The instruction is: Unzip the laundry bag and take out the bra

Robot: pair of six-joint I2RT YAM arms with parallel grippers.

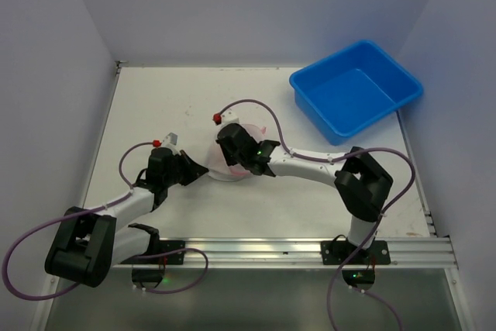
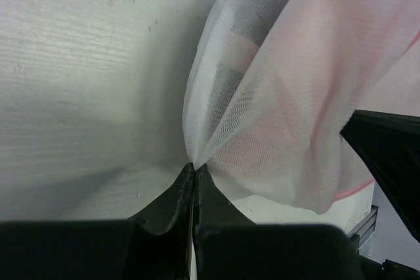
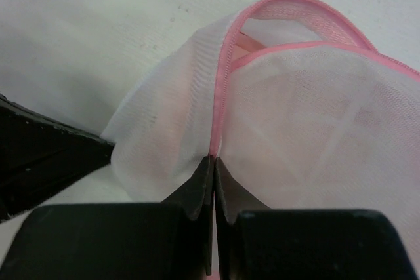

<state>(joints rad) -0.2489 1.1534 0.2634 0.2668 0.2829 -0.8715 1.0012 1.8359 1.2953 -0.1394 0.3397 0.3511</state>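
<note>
The laundry bag lies on the white walled-in table, pinched by left fingers and right fingers.

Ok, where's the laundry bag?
The laundry bag lies mid-table in the top view, left of the blue tub, pinched by the left gripper and right gripper.

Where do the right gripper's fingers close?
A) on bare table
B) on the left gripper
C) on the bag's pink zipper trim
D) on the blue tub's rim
C: in the right wrist view, the right gripper is shut, its tips meeting on the pink zipper trim of the bag.
</note>
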